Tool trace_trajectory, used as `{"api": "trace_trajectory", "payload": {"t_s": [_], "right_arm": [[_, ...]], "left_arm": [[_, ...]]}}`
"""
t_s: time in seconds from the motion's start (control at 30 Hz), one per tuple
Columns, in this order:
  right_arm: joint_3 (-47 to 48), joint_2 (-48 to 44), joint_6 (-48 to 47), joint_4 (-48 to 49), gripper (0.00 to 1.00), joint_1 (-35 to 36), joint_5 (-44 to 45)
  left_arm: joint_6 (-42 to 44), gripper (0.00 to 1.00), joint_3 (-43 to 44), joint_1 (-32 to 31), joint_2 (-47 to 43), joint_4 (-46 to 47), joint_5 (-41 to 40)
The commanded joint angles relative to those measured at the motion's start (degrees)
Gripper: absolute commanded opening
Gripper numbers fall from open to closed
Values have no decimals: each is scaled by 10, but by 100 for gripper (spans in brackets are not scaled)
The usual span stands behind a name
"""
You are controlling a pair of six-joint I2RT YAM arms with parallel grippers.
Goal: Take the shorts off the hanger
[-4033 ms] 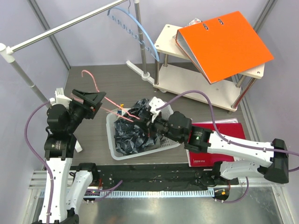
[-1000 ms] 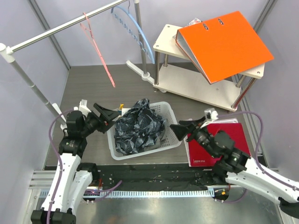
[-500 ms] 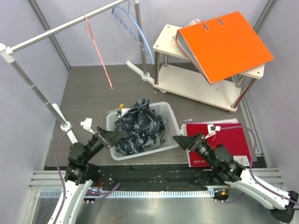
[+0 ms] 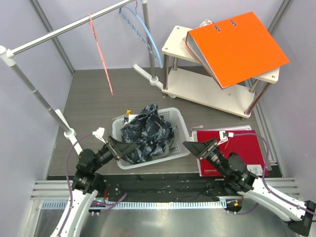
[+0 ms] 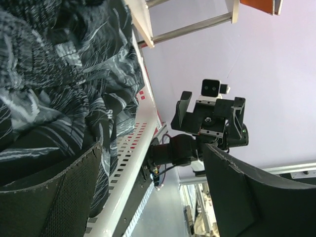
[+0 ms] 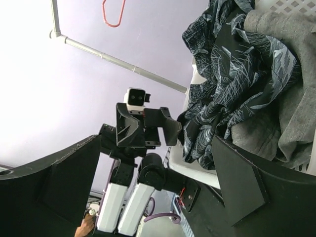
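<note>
Left hand (image 4: pixel 123 147): jaws spread, empty; low at the tabletop's (image 4: pixel 94 106) near edge, just beside the basket's near-left corner.
Right hand (image 4: pixel 197 147): jaws likewise spread, empty; at the near edge, right of the basket, over the near-left corner of the red folder (image 4: pixel 244 148).
Basket (image 4: pixel 148 163): white, centre of the tabletop towards the near edge.
Shorts (image 4: pixel 147 132): dark, patterned, crumpled inside the basket; free of any hanger.
Pink hanger (image 4: pixel 101 54): bare, hooked on the rail (image 4: pixel 59 32) above the far-left corner.
Change: four seconds ago both hands worked at the basket with the hanger between them; since then it has gone to the rail, and both arms have drawn back.
Meaning: separation appears complete; judged finished, only parking of the arms left.
</note>
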Motion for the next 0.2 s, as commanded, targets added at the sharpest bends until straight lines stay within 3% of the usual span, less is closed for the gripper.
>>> {"api": "trace_trajectory", "payload": {"t_s": [0.0,0.1,0.13,0.17], "right_arm": [[-87,-4,16,13,99,0,-3],[-88,1,16,49,100,1,-27],[-92,2,18,107,100,1,-38],[-94,10,34,149,100,1,-71]], "left_arm": [[-24,83,-9,0,-29,10,16],[-65,86,-16,0,-32,60,12],[-90,87,-19,0,-28,100,14],[-169,94,-29,-1,-28,218,15]]}}
